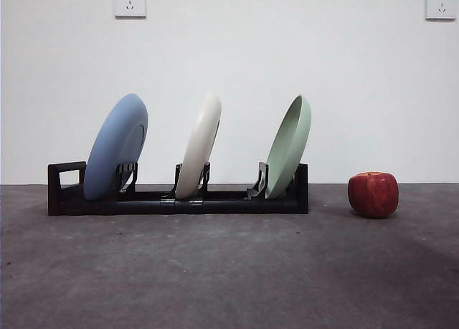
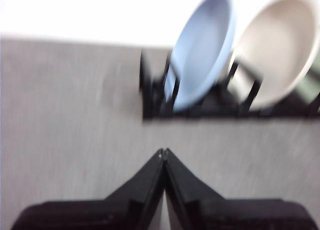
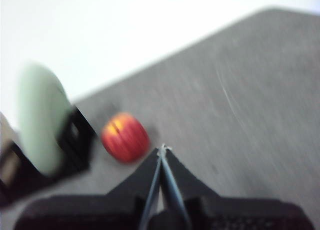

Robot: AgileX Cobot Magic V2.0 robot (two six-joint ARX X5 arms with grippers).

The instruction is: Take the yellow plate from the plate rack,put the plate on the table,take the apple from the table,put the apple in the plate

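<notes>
Upright, yellow plate (image 1: 199, 148) sits mid plate rack (image 1: 179, 200); apple (image 1: 373, 194) beside.

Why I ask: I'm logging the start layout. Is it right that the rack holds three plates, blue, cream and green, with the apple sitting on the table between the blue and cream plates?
Not quite. The apple sits on the table outside the plate rack, beyond the green plate at its end, not between the blue plate and the cream yellow plate. The front view shows this.
</notes>
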